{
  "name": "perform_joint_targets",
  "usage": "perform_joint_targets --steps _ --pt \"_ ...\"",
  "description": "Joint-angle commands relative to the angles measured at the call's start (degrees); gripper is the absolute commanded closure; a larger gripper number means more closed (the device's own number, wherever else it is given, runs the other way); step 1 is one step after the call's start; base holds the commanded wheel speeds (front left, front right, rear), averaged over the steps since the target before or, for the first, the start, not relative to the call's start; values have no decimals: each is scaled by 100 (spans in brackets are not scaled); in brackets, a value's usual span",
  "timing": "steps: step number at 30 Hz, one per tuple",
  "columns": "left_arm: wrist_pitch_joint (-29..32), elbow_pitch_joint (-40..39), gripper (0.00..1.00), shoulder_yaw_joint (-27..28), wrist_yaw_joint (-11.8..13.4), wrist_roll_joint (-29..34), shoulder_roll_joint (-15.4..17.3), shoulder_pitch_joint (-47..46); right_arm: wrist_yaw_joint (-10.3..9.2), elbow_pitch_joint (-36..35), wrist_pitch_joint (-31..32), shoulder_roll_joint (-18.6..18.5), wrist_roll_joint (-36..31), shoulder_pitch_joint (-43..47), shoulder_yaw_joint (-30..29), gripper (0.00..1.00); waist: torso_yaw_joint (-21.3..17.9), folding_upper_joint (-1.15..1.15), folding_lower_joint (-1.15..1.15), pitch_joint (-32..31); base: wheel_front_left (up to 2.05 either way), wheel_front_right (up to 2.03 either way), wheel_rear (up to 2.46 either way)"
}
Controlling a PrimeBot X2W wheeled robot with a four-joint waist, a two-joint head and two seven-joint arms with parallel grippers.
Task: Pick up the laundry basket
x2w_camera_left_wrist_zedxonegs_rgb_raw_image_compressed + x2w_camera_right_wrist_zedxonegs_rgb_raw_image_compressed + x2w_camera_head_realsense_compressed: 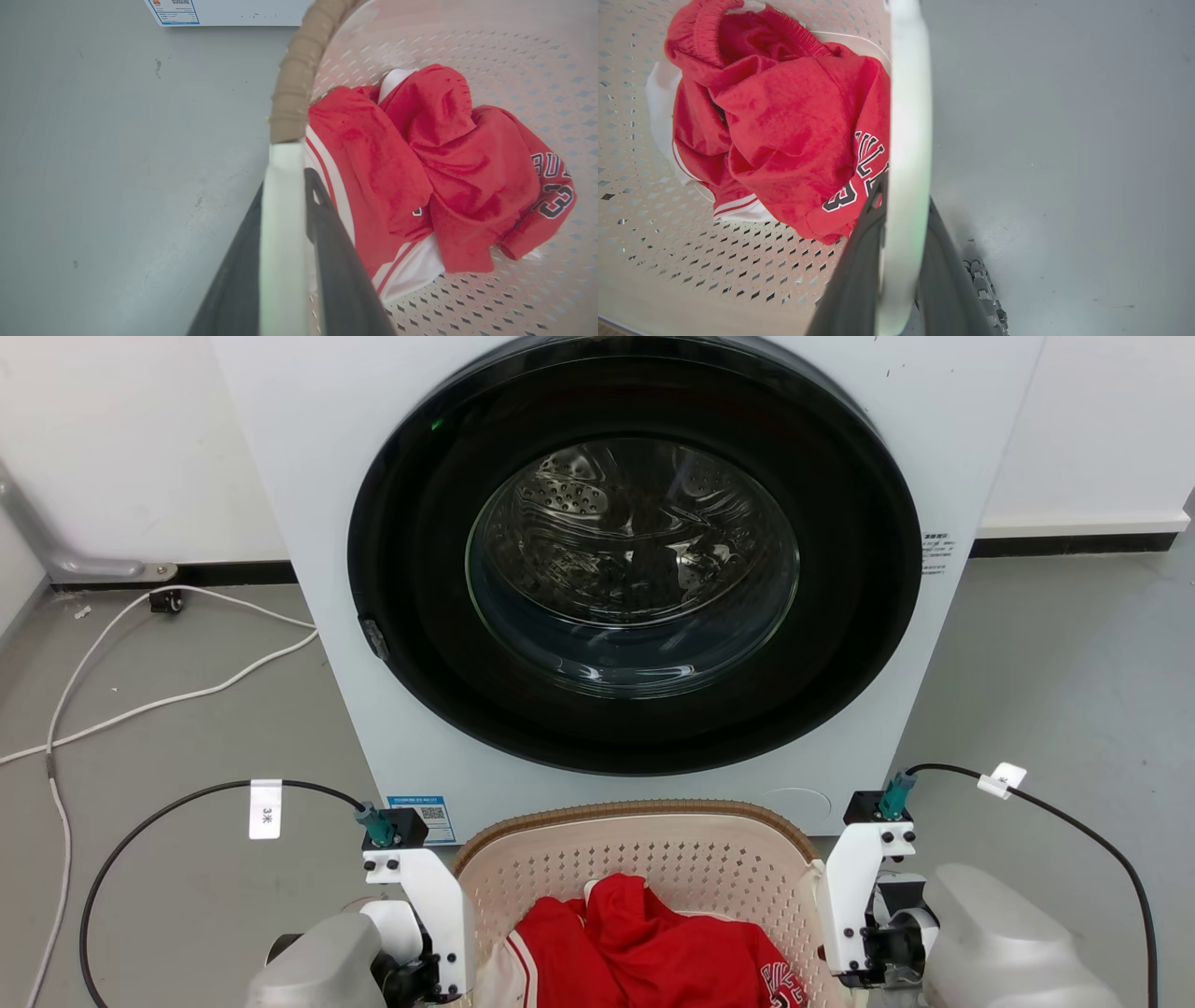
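Observation:
The laundry basket (644, 863) stands low in the head view, right before the washer, its brown woven-look rim (644, 810) towards the machine. It is cream and perforated, and a red and white garment (644, 943) lies inside. My left gripper (285, 182) is shut on the white loop handle (280, 210) at the basket's left side, one dark finger on each face of the loop. On the opposite side my right gripper (906, 196) is shut the same way on the other white handle (908, 116). Whether the basket rests on the floor cannot be told.
A white front-loading washer (635, 569) with a shut round dark door rises just behind the basket. A white cable (140, 700) snakes over the grey floor at the left. Black cables (1074, 812) loop out from both wrists. Bare floor (1055, 663) lies to either side.

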Motion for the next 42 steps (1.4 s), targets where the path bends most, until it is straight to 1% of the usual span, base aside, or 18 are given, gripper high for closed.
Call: perform_joint_targets --steps 1,42 --pt "-3 -53 100 -42 -76 -23 -87 58 18 -46 -18 53 -40 19 -19 100 2 0 0 -1 0 0 0" --pt "-78 -39 100 -343 -76 -332 -58 81 18 -46 78 90 -216 88 -283 100 22 0 0 0 0 0 0"
